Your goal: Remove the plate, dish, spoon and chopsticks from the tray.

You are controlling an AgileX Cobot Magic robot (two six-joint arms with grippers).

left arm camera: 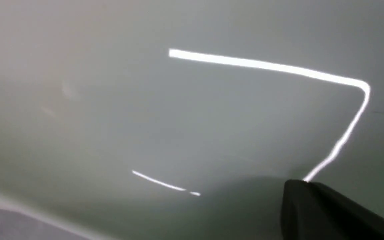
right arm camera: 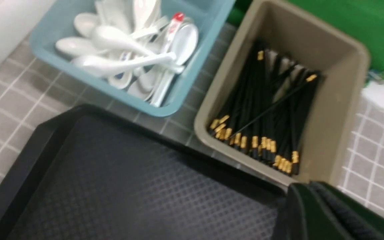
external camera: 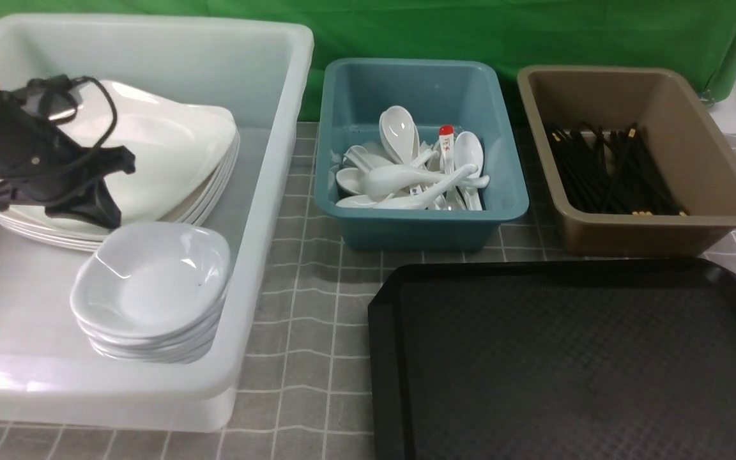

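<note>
The black tray [external camera: 566, 358] [right arm camera: 128, 186] lies bare at the front right. A large white plate [external camera: 163, 153] [left arm camera: 145, 116] tops a stack inside the white tub [external camera: 266, 211]. My left gripper [external camera: 107, 219] [left arm camera: 297, 185] is shut just above that plate's near edge, with nothing between its fingers. A stack of small white dishes [external camera: 151, 281] sits in front of the plates. White spoons [external camera: 406, 172] [right arm camera: 125, 50] fill the teal tub. Black chopsticks [external camera: 604, 172] [right arm camera: 265, 110] lie in the brown tub. My right gripper [right arm camera: 307, 188] is shut and empty over the tray's far right corner; the front view does not show it.
The teal tub [external camera: 419, 223] and the brown tub [external camera: 713, 179] stand side by side behind the tray. A spoon with a red-tipped handle [external camera: 446, 137] lies among the white ones. A grey checked cloth [external camera: 304, 332] covers the table, and a green backdrop [external camera: 502, 32] hangs behind.
</note>
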